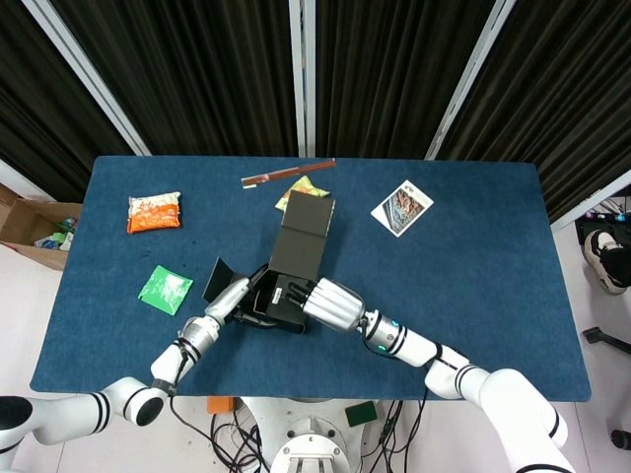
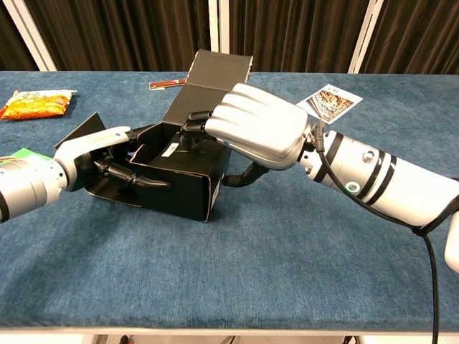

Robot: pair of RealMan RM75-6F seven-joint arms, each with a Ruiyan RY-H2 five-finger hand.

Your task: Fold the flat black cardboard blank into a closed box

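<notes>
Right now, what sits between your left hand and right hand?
The half-folded black box lies between them in the chest view: the left hand holds its left side, and the right hand presses in from the right with its lid flap up.

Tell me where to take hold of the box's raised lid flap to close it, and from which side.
Take the lid flap by its free top edge, coming from behind and above. It stands tilted over the open black box, and the right hand and left hand already crowd the right and left walls.
</notes>
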